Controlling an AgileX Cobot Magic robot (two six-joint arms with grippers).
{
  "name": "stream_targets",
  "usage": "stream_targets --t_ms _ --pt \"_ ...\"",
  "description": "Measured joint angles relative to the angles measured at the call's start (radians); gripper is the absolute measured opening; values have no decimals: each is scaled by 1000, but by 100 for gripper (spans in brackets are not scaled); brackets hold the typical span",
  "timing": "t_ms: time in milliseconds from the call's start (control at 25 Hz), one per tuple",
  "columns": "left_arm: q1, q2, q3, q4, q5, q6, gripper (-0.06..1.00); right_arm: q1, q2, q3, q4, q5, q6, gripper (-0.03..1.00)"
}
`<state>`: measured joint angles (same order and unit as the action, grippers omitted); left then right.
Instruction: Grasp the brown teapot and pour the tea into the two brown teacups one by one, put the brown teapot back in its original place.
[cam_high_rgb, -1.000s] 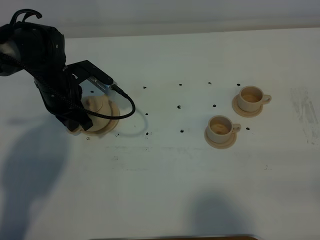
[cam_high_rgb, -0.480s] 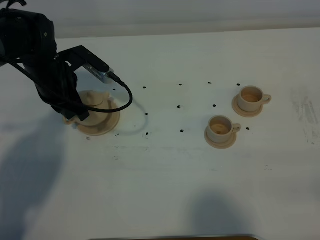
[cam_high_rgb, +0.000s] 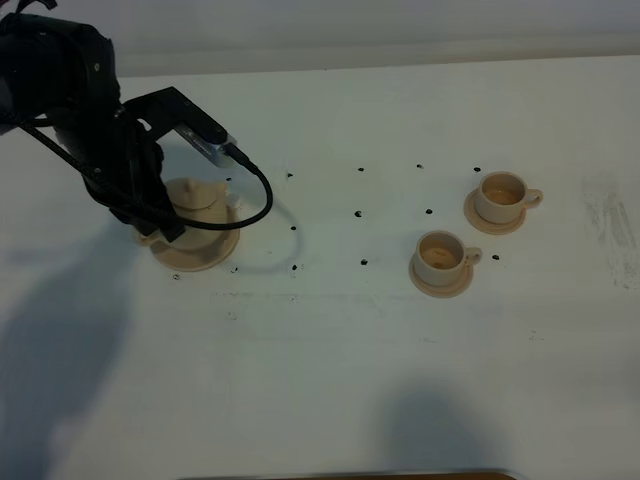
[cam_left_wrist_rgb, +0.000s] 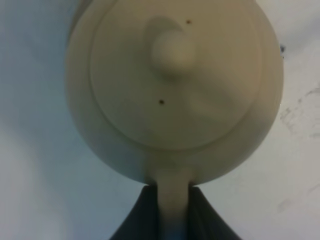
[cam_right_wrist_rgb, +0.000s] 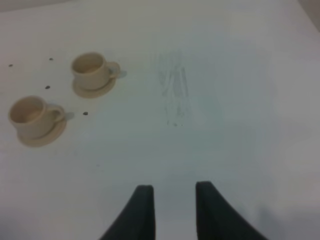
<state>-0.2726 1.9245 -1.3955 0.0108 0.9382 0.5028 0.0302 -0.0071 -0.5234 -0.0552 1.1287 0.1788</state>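
The brown teapot (cam_high_rgb: 198, 196) is over the wide saucer (cam_high_rgb: 200, 256), its original place, at the left of the table. It is held clear of the saucer. My left gripper (cam_high_rgb: 153, 230) is shut on the teapot's loop handle. The left wrist view shows the lid and knob (cam_left_wrist_rgb: 172, 47) from above, with the handle between the fingers of my left gripper (cam_left_wrist_rgb: 173, 217). The two brown teacups stand on their small saucers at the right, one farther back (cam_high_rgb: 502, 196) and one nearer (cam_high_rgb: 440, 256). Both also show in the right wrist view (cam_right_wrist_rgb: 90, 70) (cam_right_wrist_rgb: 31, 115). My right gripper (cam_right_wrist_rgb: 172, 210) is open and empty above bare table.
Small black dots (cam_high_rgb: 358, 215) mark the white table between the teapot and the cups. A faint scuffed patch (cam_high_rgb: 610, 220) lies near the right edge. A black cable (cam_high_rgb: 262, 200) loops off the left arm beside the teapot.
The left arm and the teapot rose a little, so the teapot is now higher above the wide saucer. The cups have not moved.
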Motion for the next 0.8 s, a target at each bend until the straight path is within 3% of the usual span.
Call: stream_targets --t_ms 320,520,800 --pt "-71 0 0 -25 -75 79 8 0 0 0 0 0 0 22" --pt "-106 0 -5 -81 -101 202 8 0 0 0 0 0 0 22" --pt "-148 0 -46 -94 -161 242 8 0 0 0 0 0 -1 22"
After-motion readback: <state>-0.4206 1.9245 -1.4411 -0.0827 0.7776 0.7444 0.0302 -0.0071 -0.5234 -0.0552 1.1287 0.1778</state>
